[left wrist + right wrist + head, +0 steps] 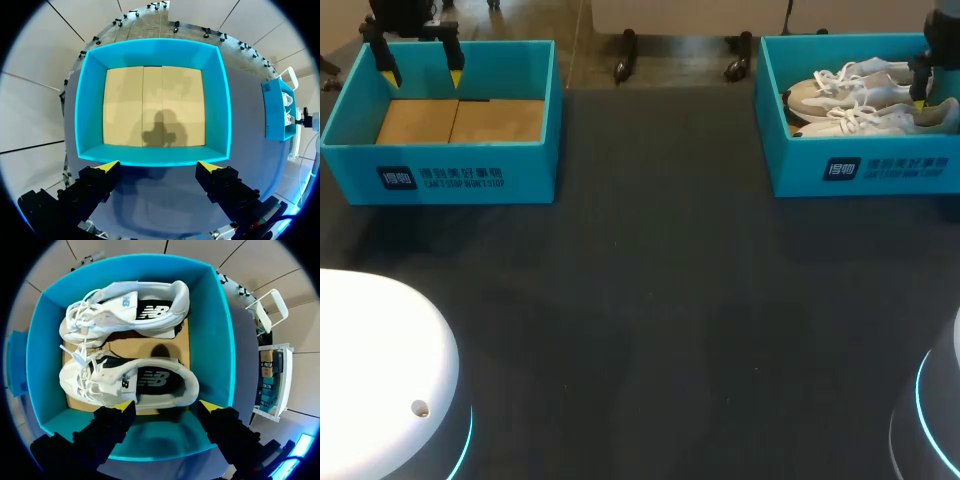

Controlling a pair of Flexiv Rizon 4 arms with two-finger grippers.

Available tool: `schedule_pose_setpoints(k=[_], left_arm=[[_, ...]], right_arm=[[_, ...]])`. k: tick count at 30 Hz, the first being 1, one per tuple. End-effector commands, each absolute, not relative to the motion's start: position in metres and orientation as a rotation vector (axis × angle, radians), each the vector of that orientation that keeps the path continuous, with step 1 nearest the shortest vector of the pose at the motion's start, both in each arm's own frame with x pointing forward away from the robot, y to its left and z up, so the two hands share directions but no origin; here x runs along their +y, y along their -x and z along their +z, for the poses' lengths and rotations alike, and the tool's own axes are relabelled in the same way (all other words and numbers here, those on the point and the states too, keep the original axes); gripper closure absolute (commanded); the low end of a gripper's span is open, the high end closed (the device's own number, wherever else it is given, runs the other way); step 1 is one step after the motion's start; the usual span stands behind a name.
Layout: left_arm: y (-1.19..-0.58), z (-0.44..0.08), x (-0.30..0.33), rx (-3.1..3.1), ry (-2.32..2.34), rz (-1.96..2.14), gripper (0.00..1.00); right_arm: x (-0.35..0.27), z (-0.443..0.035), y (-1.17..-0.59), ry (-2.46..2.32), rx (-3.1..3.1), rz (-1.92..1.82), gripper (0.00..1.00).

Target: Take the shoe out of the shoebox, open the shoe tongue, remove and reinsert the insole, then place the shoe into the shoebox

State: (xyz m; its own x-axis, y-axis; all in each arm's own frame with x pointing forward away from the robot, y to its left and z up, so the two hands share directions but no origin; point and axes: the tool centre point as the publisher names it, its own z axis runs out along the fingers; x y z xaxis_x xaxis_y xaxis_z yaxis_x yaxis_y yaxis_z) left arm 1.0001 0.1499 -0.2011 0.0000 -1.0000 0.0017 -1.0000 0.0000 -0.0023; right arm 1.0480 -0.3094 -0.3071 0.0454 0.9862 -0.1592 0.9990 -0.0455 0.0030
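At the far left, my left gripper (422,72) hangs over the empty shoebox (440,175), by its near wall. Its fingers are spread wide with nothing between them. From the left wrist view, the left gripper (157,166) looks straight down at the box's bare cardboard floor. The dark surface (650,300) runs between the two boxes, which stand well apart.

At the right stands the second shoebox (865,170) with a pair of pale shoes resting on their soles, toes towards the middle of the surface. The near shoe (130,380) lies alongside the far shoe (125,310), and both are laced, with tongues closed as far as I can see. My right gripper (166,407) hovers over this box, fingers wide apart and holding nothing. Its yellow tips sit within the box's rim by the near shoe's heel, touching neither.

I judge the task to be at its very start. No shoe is out yet, so lifting one, opening the tongue, pulling and refitting the insole and boxing the shoe all remain to do.
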Motion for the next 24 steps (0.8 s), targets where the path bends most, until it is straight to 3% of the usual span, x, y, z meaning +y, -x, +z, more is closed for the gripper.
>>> schedule_pose_setpoints(k=[1, 15, 22, 24], left_arm=[[-1.0, -0.2, 0.15, 2.221, 2.221, -0.002, 0.0], [-1.0, -0.2, 0.15, 2.221, 2.221, -0.002, 0.0], [-1.0, -0.2, 0.15, 2.221, 2.221, -0.002, 0.0], [-1.0, -0.2, 0.15, 2.221, 2.221, -0.002, 0.0]], right_arm=[[-0.318, -0.315, -1.058, -2.207, 2.086, -0.174, 0.19], [-0.332, -0.327, -1.068, -2.254, 2.053, -0.168, 0.23], [-0.338, -0.334, -1.068, -2.273, 2.036, -0.168, 0.33], [-0.341, -0.336, -1.068, -2.292, 2.024, -0.173, 0.4]])
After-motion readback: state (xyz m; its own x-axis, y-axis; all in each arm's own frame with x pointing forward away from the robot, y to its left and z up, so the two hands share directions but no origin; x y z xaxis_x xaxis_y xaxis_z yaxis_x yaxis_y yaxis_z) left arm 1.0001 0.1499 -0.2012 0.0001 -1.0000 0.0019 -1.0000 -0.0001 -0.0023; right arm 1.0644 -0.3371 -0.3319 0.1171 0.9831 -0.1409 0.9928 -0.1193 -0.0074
